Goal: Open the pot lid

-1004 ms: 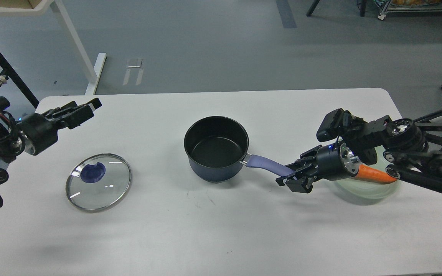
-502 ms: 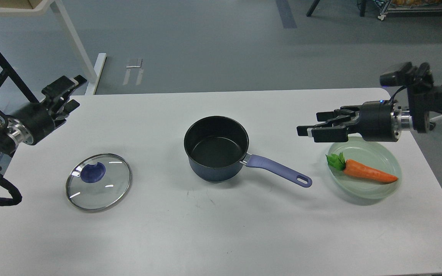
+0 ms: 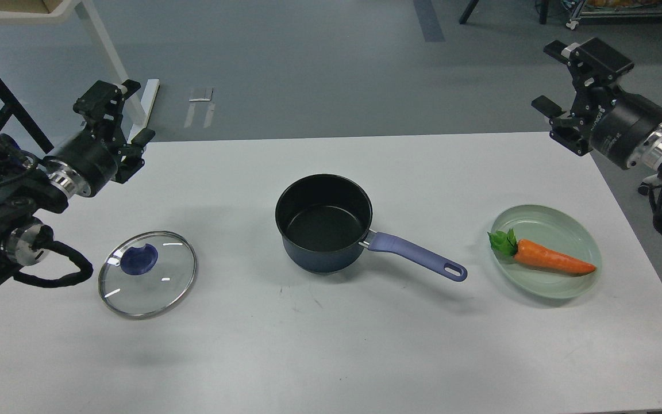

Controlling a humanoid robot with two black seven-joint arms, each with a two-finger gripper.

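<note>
A: Left gripper [image 3: 114,115]? 
B: Raised over the far-left corner of the table [image 3: 331,345], holding nothing. Fingers spread wide

A: Lid [image 3: 147,273]? 
B: Flat on the table on the left side, knob up, well apart from the pot [image 3: 324,224]. Task looks done to me

A: Pot? 
B: Mid-table, open, looks empty inside, handle pointing right and toward the near edge

A: Right side? 
B: Plate [image 3: 561,284] with a carrot [image 3: 552,260] near the right edge. Right gripper [image 3: 564,75] up beyond the far-right corner, empty; jaws seem spread but can't tell for sure

A: So the step in hand? 
B: Parking both arms, I'd say. To do it well: keep them high and outboard, don't sweep low over the lid or clip the handle

A: Room? 
B: Plenty. Near half of the table is bare, wide gap between lid and pot, smaller gap between handle tip and plate. Lid sits about its own width in from the left edge, so a nudge from the left arm wouldn't push it off
</note>
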